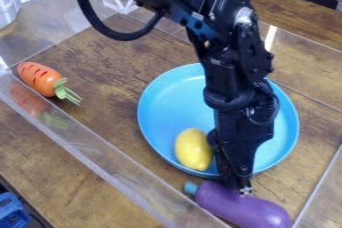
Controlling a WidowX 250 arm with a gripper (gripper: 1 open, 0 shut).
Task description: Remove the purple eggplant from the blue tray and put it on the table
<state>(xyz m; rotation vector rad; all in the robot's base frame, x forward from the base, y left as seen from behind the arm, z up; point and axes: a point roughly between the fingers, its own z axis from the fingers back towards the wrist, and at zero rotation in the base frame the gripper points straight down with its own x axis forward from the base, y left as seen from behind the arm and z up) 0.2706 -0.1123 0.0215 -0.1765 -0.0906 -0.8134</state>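
Note:
The purple eggplant (245, 210) lies on its side on the table (120, 122), just outside the near rim of the blue tray (261, 142), with its teal stem pointing left. My gripper (242, 185) points straight down from the black arm, its tip at the eggplant's top. From this angle the fingers merge into one narrow dark tip, and any gap or grip is hidden. A yellow lemon (197, 149) rests inside the tray's near left part.
An orange carrot (40, 79) with green leaves lies at the left by the clear acrylic wall (80, 142). The arm stands over the tray's middle. The eggplant is close to the table's near right corner.

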